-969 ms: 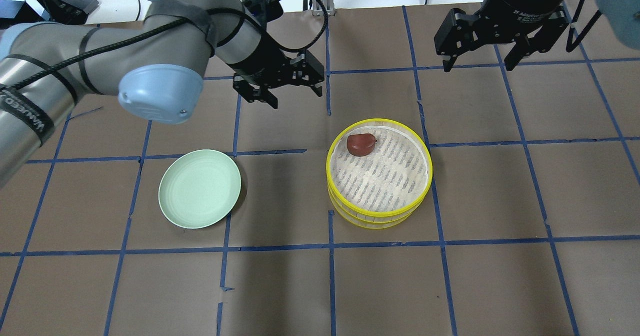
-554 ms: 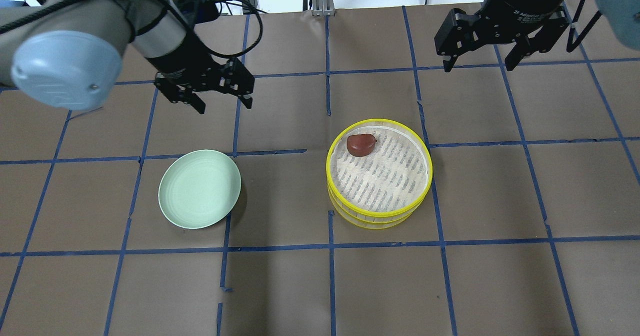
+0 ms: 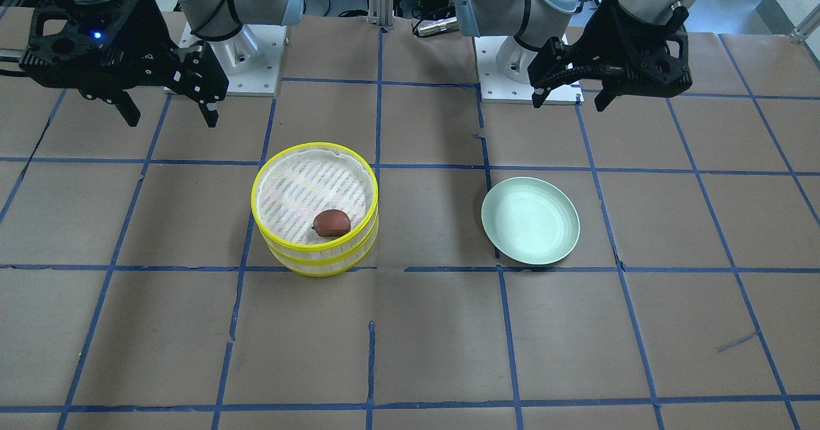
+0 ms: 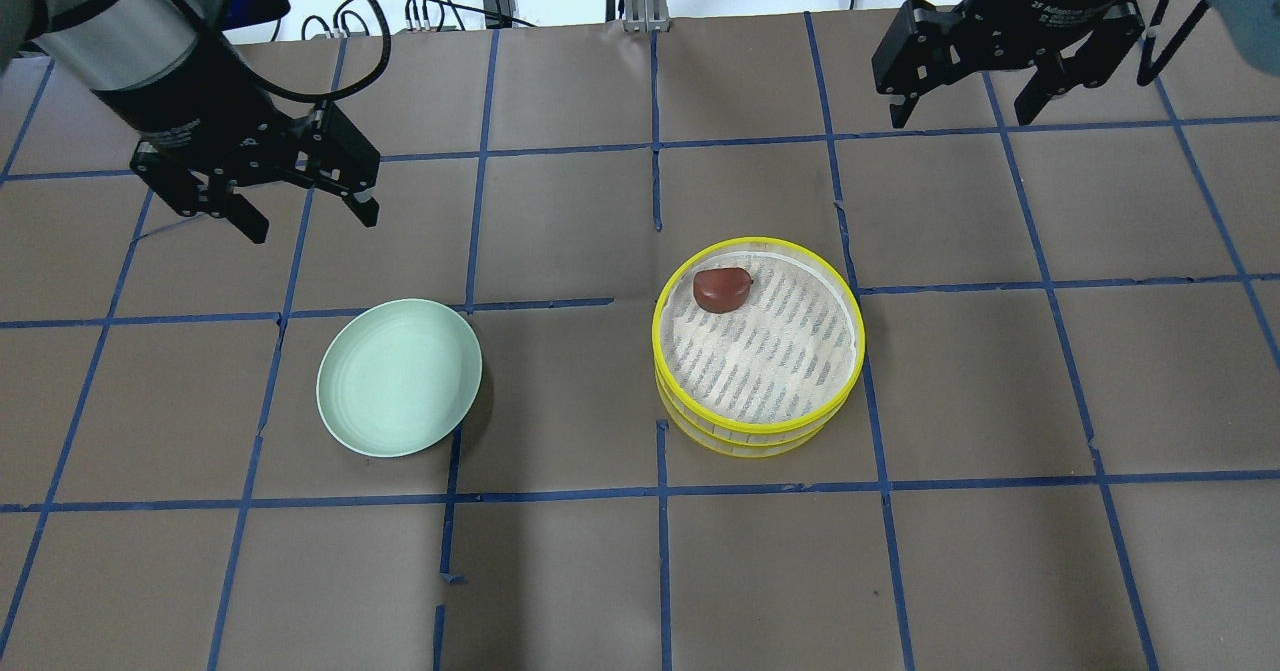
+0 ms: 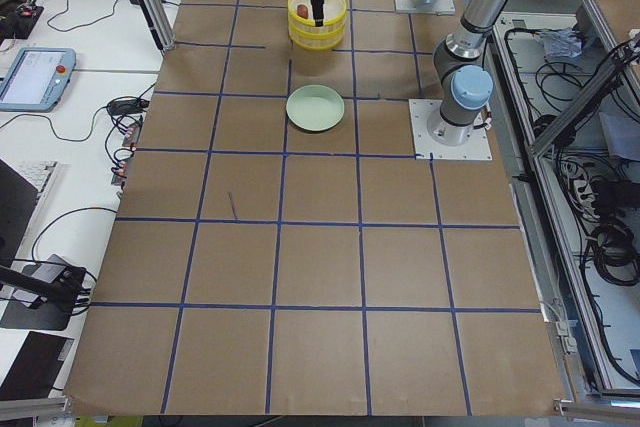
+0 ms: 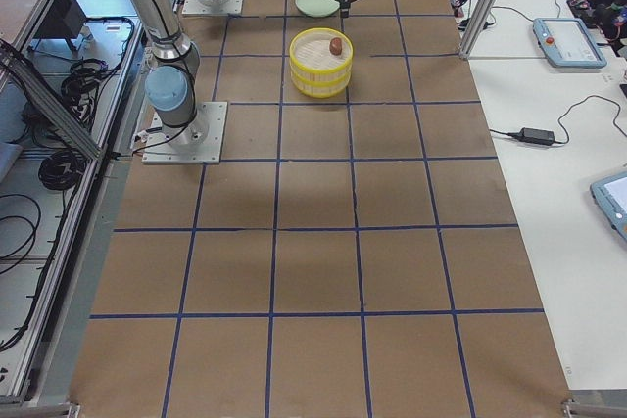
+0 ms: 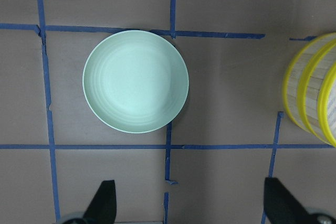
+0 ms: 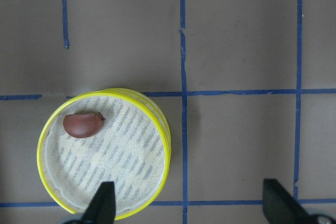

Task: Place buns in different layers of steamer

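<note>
The steamer [image 4: 760,438] has its two yellow-rimmed tiers stacked right of the table's centre. The glossy reddish-brown bun [image 4: 722,289] lies on the top tier's slatted floor near the far left rim; it also shows in the front view [image 3: 332,223] and the right wrist view [image 8: 82,124]. The white bun is not in view. My left gripper [image 4: 314,227] is open and empty, high above the table behind the plate. My right gripper [image 4: 961,121] is open and empty, high behind and to the right of the steamer.
A pale green plate [image 4: 400,376] with nothing on it sits left of centre, also in the left wrist view [image 7: 135,81]. Brown paper with blue tape lines covers the table. Cables and a metal post stand past the far edge.
My left arm has swung left, from behind the table's centre to behind the plate's left side, still open. My right gripper has shifted slightly back. The bun and steamer have not moved.
</note>
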